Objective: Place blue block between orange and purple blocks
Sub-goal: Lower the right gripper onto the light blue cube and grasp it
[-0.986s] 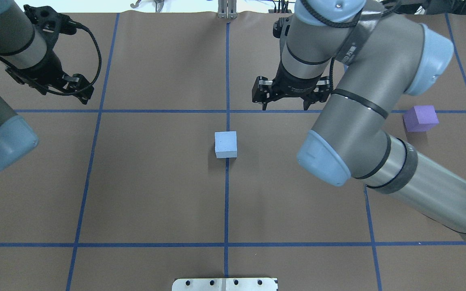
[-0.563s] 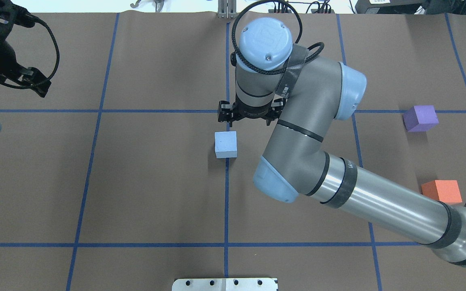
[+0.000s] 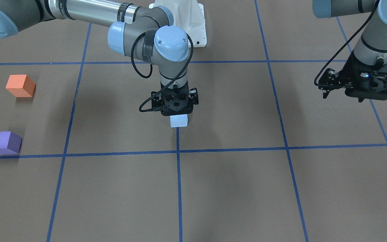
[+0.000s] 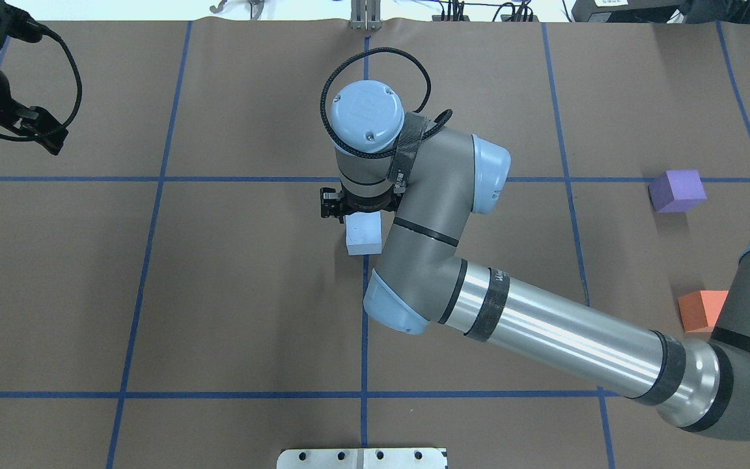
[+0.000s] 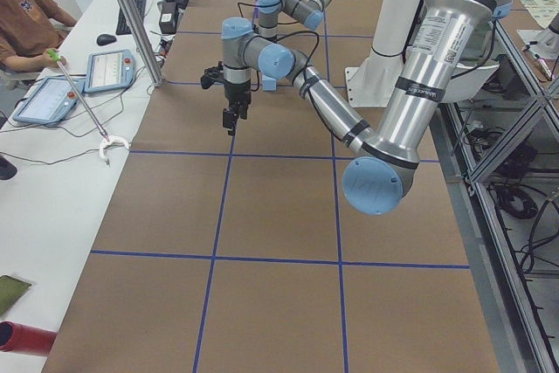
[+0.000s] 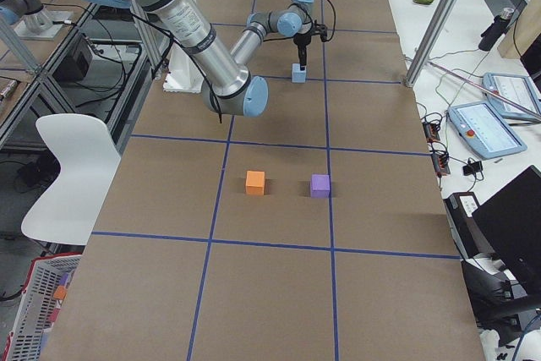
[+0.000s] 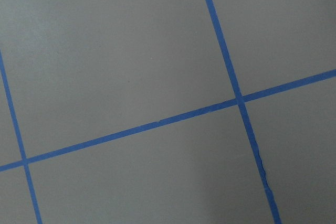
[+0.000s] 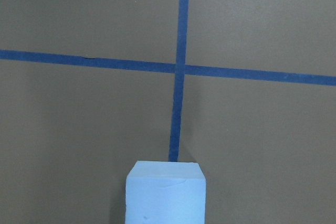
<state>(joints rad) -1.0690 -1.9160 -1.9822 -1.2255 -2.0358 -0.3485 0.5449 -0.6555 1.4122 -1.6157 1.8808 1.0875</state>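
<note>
The light blue block sits at the table's centre on a blue tape line, and also shows in the front view and low in the right wrist view. My right gripper hovers right over it, pointing down and open, with its fingers apart from the block. The orange block and the purple block stand apart at the far right, with a gap between them. My left gripper is open and empty, raised at the far left.
Blue tape lines divide the brown table into squares. A metal plate sits at the near edge. My right forearm stretches across the right half and overlaps the orange block's edge in the overhead view.
My right gripper has swung left from the back right to just over the blue block, which uncovered the orange block. My left arm has drawn back further to the left.
</note>
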